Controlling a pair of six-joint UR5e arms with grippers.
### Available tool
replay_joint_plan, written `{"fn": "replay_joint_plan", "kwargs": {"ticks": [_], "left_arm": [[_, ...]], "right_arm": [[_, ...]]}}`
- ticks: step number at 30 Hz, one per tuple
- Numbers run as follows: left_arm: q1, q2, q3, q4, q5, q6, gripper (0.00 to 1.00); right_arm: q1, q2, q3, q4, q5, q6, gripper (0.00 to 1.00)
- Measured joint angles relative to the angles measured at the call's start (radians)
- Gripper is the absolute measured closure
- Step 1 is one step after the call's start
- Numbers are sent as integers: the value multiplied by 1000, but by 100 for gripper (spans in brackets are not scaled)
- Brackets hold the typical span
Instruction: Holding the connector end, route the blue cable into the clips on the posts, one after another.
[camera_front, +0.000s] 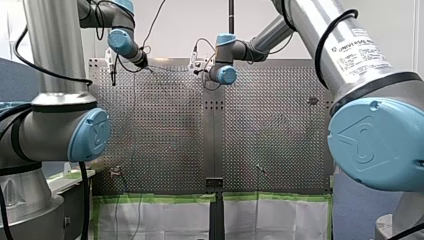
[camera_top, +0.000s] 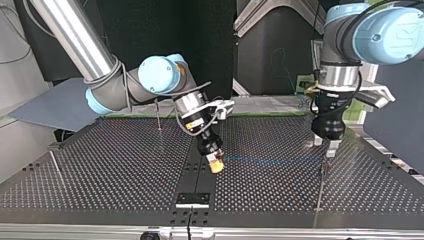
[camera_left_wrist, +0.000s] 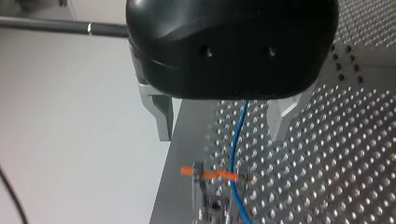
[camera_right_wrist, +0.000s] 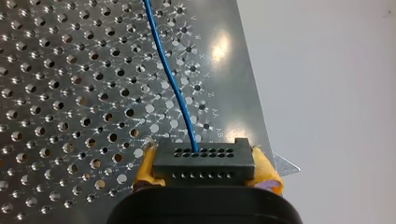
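1. Yellow pads (camera_right_wrist: 145, 169) of my right hand (camera_top: 216, 163) are clamped on the two short ends of a black connector (camera_right_wrist: 204, 162). The right wrist view shows its two rows of holes, while the hand's dark body covers its near edge.
2. The blue cable (camera_right_wrist: 172, 88) leaves one hole in the connector's upper row. It curves away ahead of this hand over the perforated metal counter (camera_right_wrist: 70, 98), and its far part is cut off at the edge of that view.
3. In the top view the connector is almost wholly hidden behind the pads, and only a yellow patch shows at the hand's tip. From there the cable is a thin, faint blue line stretched across to my left hand (camera_top: 327, 149).
4. In the left wrist view, the left hand's metal fingers (camera_left_wrist: 161, 114) stand apart. The cable runs down between them and touches neither. The hand's black body hides where the cable comes from.
5. Just ahead of the left hand the cable crosses an orange clip (camera_left_wrist: 212, 175) on top of a post (camera_left_wrist: 212, 207). This part is blurred, so I cannot tell whether the cable sits inside the clip or only lies against it. The post's lower part is cut off by the view's edge.
6. In the front view both hands are far off and small. Neither their fingers nor the cable can be made out there.
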Motion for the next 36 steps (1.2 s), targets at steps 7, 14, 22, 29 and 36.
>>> {"fn": "replay_joint_plan", "kwargs": {"ticks": [7, 14, 22, 29, 36], "left_arm": [[-12, -11, 0, -1, 49, 22, 0], [-23, -41, 0, 1, 59, 60, 0], [-38, -41, 45, 14, 36, 67, 0], [-54, -45, 62, 15, 31, 76, 0], [-77, -87, 63, 17, 23, 99, 0]], "right_arm": [[-1, 1, 0, -2, 2, 0, 100], [-3, 1, -1, -4, 3, 0, 100], [-8, 2, 0, -8, 2, 1, 100], [-11, 2, 0, -10, 2, 1, 100], [-13, 4, 0, -12, 3, 1, 100]]}}
